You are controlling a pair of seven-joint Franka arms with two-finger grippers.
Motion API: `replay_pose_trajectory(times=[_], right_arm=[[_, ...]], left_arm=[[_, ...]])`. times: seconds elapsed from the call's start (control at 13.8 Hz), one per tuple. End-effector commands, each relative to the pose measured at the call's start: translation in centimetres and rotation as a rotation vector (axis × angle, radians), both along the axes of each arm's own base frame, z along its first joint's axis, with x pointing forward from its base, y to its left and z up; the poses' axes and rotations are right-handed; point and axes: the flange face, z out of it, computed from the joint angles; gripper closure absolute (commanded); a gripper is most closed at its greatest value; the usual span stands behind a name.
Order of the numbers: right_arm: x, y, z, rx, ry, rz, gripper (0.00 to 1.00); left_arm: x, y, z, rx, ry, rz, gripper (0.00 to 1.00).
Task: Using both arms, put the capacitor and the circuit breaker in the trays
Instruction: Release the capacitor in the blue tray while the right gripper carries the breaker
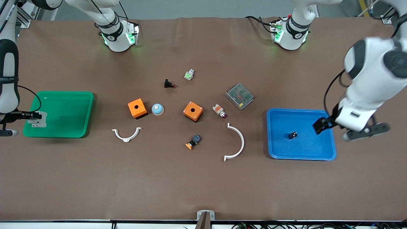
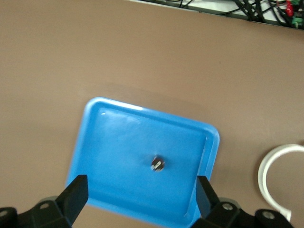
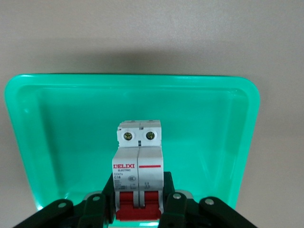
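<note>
The capacitor, a tiny black cylinder, lies loose in the blue tray. In the left wrist view the capacitor sits on the blue tray's floor. My left gripper hangs open and empty over the tray's edge toward the left arm's end, its fingers wide apart. My right gripper is shut on the circuit breaker, a white block with red levers, over the green tray. The right wrist view shows the breaker between the fingers of the right gripper, above the green tray.
Between the trays lie two orange boxes, a pale blue dome, a black push-button, a green-white part, a mesh-covered unit, an indicator lamp, an orange-capped button and two white arcs.
</note>
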Motion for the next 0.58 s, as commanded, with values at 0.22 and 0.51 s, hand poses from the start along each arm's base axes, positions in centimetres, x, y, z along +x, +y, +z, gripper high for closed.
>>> replay_pose_trajectory(times=[0.22,0.51], right_arm=[[-3.1,0.7,-4.6,-0.022,-0.041,0.004,0.86],[-4.3,1.3,-6.1,-0.007,-0.020,-0.009,0.86]], left_arm=[[-6.4,5.0,8.3,0.024,0.086,-0.172,0.00],[-8.9,5.8,10.2,-0.030,0.189,-0.191,0.00]])
